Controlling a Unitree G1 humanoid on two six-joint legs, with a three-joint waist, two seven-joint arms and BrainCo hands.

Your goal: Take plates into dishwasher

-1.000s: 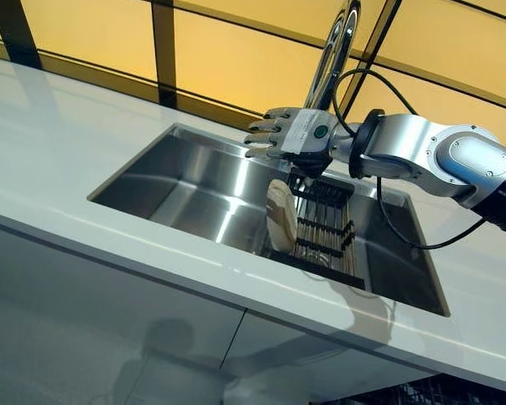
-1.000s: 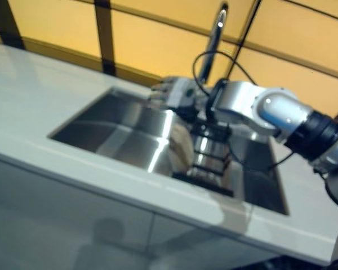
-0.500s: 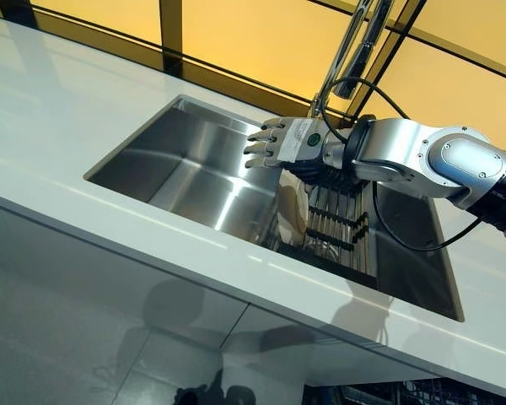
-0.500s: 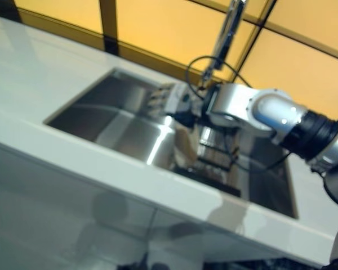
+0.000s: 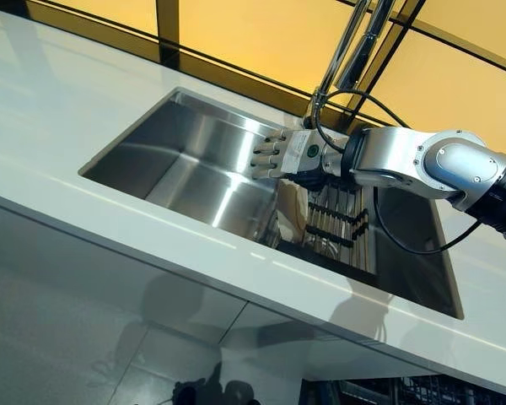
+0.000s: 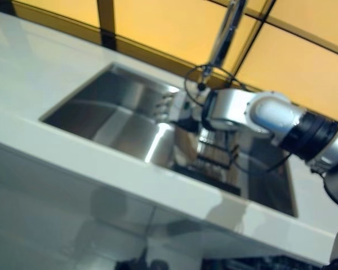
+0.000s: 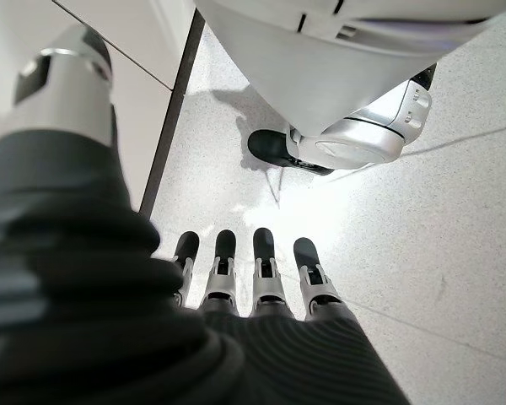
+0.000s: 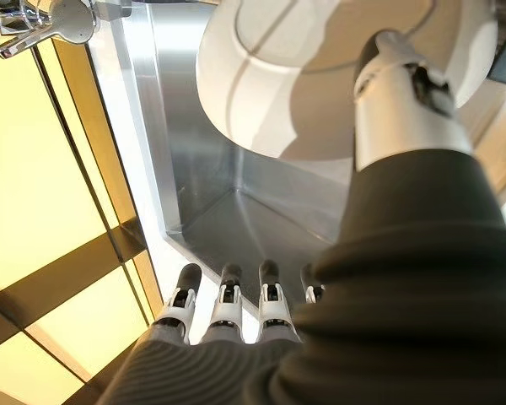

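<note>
A white plate (image 5: 293, 211) stands on edge in a black rack (image 5: 339, 221) in the right part of a steel sink (image 5: 177, 143). My right hand (image 5: 288, 153) hovers just above the plate's top edge, open, with straight fingers pointing left. In the right wrist view the plate (image 8: 261, 93) shows at the top, right of centre, and the thumb (image 8: 401, 110) lies across the plate's face. My left hand (image 7: 266, 278) shows only in the left wrist view. It hangs open over the floor and holds nothing.
A tall faucet (image 5: 354, 51) rises behind the sink, close to my right wrist. A white countertop (image 5: 76, 118) surrounds the sink, with white cabinet fronts (image 5: 93, 304) below. A dark wire rack (image 5: 422, 392) shows under the counter at the lower right.
My right hand has come down closer to the plate's top edge, fingers still straight. The head camera has shifted a little.
</note>
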